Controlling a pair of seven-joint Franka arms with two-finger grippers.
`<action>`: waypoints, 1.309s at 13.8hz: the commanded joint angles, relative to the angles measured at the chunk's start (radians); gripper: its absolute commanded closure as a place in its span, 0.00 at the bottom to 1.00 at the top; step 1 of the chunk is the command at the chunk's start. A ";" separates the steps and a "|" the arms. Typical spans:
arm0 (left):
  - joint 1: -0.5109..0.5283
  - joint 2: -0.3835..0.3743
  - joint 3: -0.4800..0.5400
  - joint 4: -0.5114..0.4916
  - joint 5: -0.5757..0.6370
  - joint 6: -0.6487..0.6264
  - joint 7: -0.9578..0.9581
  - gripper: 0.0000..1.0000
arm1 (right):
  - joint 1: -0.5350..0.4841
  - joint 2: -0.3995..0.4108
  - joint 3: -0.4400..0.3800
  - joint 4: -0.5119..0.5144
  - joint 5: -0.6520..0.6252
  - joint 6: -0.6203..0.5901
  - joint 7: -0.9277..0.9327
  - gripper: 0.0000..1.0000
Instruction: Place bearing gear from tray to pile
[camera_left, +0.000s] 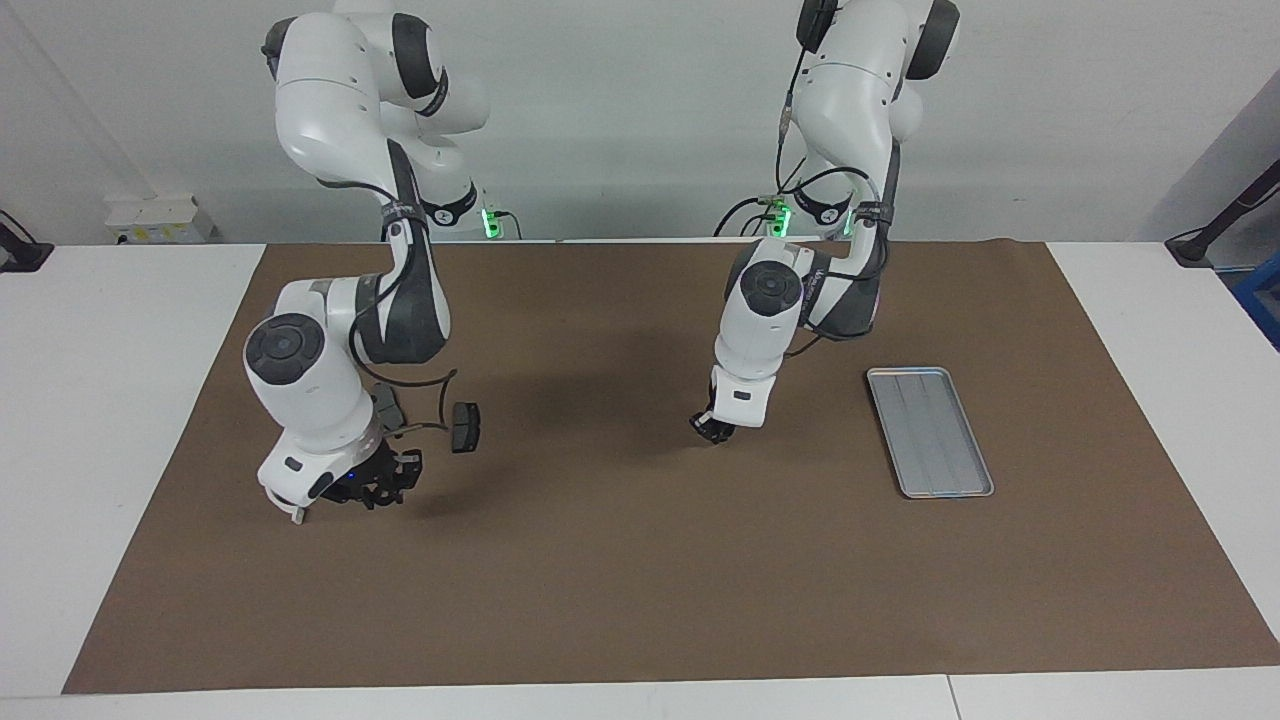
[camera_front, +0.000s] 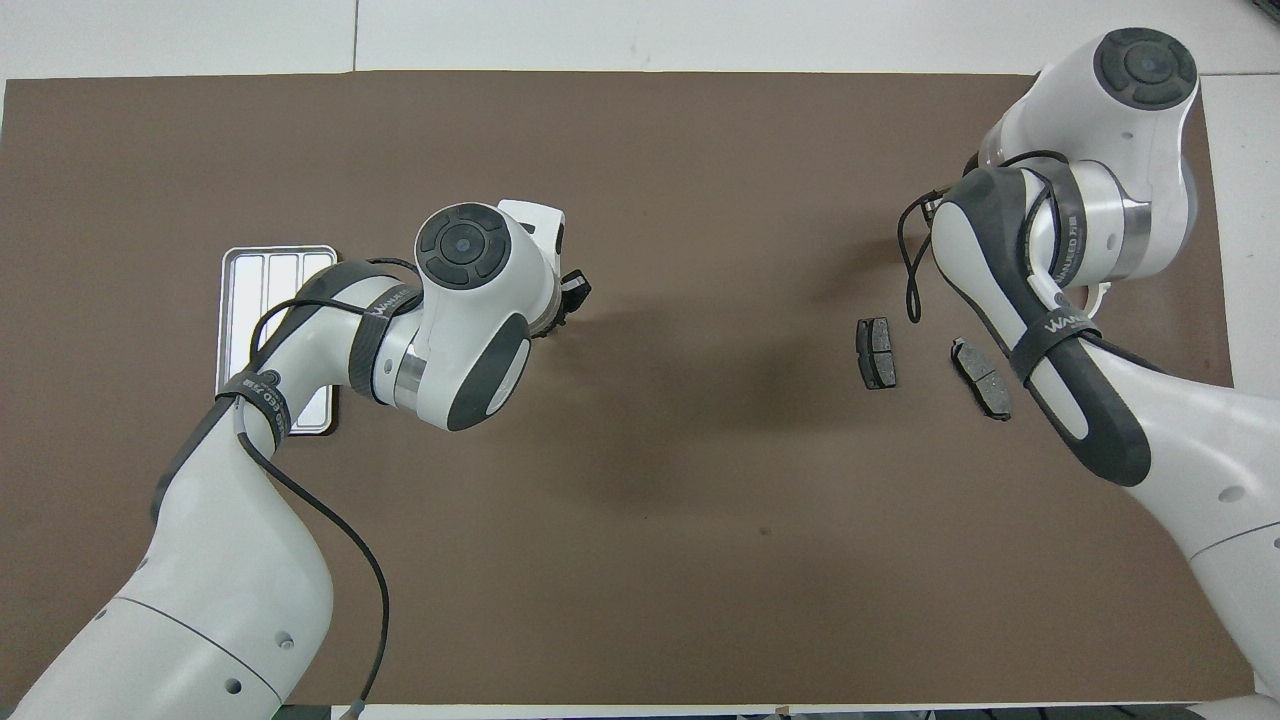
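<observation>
Facing view: tray (camera_left: 930, 432) empty near left arm's end. Gear in left gripper. Left end effector (camera_left: 712, 428) mid-surface, right end effector (camera_left: 375, 488) beside pads (camera_left: 465, 426); right grip cannot tell. Gear likely small, rigid, slippery; pinch rim.

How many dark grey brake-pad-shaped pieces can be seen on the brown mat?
2. One pad lies toward the right arm's end of the mat; the second pad lies beside it, closer to the right arm, which may hide other parts.

Brown mat (camera_left: 620, 580) across white table (camera_left: 100, 400); grey wall (camera_left: 620, 100)
</observation>
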 joint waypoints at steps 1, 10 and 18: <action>-0.039 0.006 0.018 -0.018 0.003 0.038 -0.038 0.91 | -0.035 0.014 0.017 -0.046 -0.012 0.103 -0.049 1.00; -0.030 -0.009 0.024 -0.078 0.022 0.059 -0.044 0.00 | -0.030 0.056 0.019 -0.052 -0.007 0.193 -0.051 1.00; 0.390 -0.464 0.093 -0.025 0.043 -0.488 0.690 0.00 | 0.025 0.004 0.017 -0.043 -0.005 0.094 0.001 0.00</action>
